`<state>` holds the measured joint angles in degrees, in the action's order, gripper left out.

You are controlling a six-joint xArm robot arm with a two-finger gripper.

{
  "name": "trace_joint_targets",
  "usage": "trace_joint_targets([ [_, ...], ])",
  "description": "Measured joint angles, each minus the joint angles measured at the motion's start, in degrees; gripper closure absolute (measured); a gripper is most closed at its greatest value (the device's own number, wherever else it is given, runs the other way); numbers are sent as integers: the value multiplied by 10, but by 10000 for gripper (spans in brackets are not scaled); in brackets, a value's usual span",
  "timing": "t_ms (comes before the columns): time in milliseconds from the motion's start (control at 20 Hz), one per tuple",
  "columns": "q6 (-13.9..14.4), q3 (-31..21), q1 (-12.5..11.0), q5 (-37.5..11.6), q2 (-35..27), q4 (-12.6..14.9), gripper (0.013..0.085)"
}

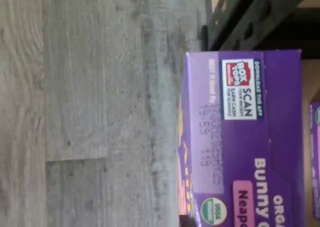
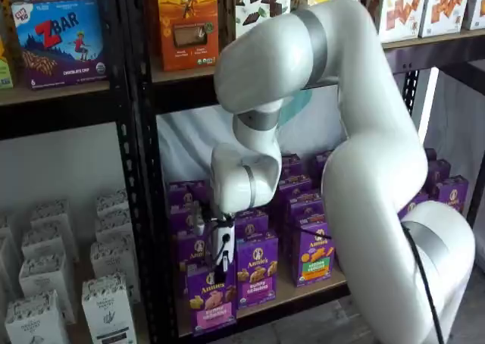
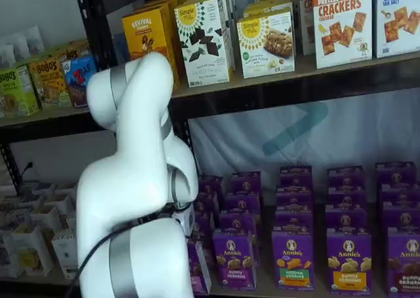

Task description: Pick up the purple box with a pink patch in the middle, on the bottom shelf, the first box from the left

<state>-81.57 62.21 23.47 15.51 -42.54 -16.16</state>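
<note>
The purple box (image 2: 211, 298) stands upright at the front left of the bottom shelf (image 2: 299, 292), with a pink band across its lower front. My gripper (image 2: 220, 270) hangs just in front of the box, its white body over black fingers that almost reach the box. No gap or grasp shows between the fingers. The wrist view shows the box's top face (image 1: 240, 137) close up, with a Box Tops label and a pink patch. In a shelf view only a sliver of the box (image 3: 199, 270) shows beside the arm, which hides the gripper there.
Other purple Annie's boxes (image 2: 256, 268) stand in rows right of and behind the purple box. A black rack upright (image 2: 144, 207) stands just left of it. White cartons (image 2: 106, 306) fill the neighbouring bay. Grey plank floor (image 1: 90, 107) lies below the shelf front.
</note>
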Motion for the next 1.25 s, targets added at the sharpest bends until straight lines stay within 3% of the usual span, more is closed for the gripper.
trace_joint_targets([
  [500, 3, -129, 2, -21, 104, 4, 650],
  [700, -17, -168, -2, -14, 149, -14, 650],
  [1000, 16, -210, -22, 2, 206, 40, 650],
  [1250, -3, -230, -30, 3, 232, 27, 650],
])
